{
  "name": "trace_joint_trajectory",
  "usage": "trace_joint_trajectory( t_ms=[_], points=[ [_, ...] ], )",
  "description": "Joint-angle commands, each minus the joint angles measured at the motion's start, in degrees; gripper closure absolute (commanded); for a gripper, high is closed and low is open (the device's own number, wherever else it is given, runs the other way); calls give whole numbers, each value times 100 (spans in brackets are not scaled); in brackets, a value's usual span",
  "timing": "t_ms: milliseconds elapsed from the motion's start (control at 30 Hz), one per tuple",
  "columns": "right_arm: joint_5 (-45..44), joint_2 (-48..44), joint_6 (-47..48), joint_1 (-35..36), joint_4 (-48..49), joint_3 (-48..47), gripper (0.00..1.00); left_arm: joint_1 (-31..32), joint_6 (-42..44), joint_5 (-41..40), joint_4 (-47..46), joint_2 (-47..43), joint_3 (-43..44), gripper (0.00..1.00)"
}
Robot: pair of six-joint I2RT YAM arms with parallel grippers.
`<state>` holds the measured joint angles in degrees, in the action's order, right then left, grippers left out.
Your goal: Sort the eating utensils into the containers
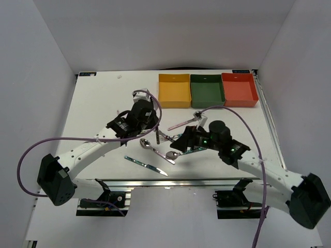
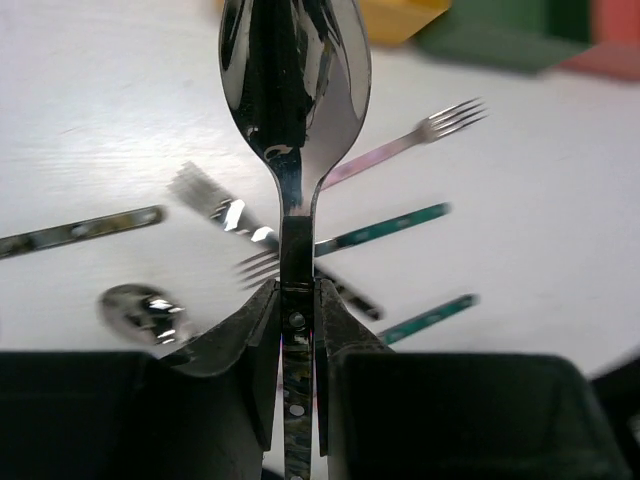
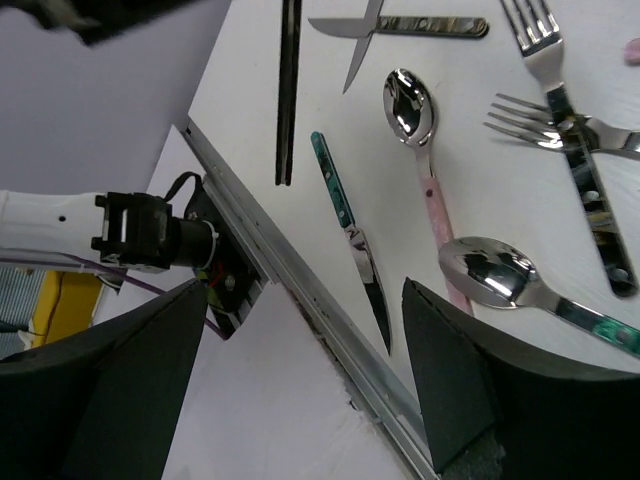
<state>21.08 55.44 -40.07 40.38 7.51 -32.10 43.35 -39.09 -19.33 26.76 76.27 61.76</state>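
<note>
As you look down from above, your white table (image 1: 98, 103) carries every item listed.

Bins, three, side by side at the far edge: yellow bin (image 1: 174, 98), green bin (image 1: 207, 95), red-orange bin (image 1: 239, 95).

Left gripper (image 2: 298, 315), one. Its jaws are pinched narrow on the handle of the gripped spoon (image 2: 295, 90), which is held off the table over the loose pile, bowl pointing away from the wrist.

Right gripper (image 3: 302, 290), one. Its fingers are spread wide with nothing between them, and it hovers over the pile by the crossed forks.

Loose utensils, mid-table between your arms:
- dark-handled fork (image 3: 585, 190), crossed by a second fork (image 3: 545, 130)
- teal-handled knife (image 3: 352, 235), nearest the rail
- pink-handled spoon (image 3: 428, 190), just beside that knife
- teal-handled spoon (image 3: 490, 272), its bowl at the pink handle's end
- second knife (image 3: 430, 25), farther out
- pink-handled fork (image 1: 181, 125), apart from the rest, on the bins' side of the pile
</note>
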Motion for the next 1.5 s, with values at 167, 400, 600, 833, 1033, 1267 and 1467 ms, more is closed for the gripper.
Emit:
trace_joint_trajectory(
  t_ms=[167,400,600,833,1033,1267,1467],
  points=[
    [-1474,1205,-19,752,955,-859,22,33,-1188,1194,-1384,-183,-278,100],
    [-1369,1821,219,770,937,-1334,38,24,-1233,1388,-1595,-121,-392,100],
    [-1651,2120,720,770,788,-1676,93,33,-1241,1529,-1701,-24,-375,100],
    [-1994,2331,1361,559,331,-1993,100,24,-645,-63,-266,-68,511,2],
    [-2292,3469,3117,-240,-1150,-3630,100,15,173,-2468,1207,-1086,1094,2],
    [-2398,6204,4753,-1058,-3251,-7600,100,24,1333,-2452,866,-2686,-461,2],
    [-2522,7937,5659,-1208,-3951,-9840,100,24,1431,-2119,514,-3504,-1683,2]
  ],
)
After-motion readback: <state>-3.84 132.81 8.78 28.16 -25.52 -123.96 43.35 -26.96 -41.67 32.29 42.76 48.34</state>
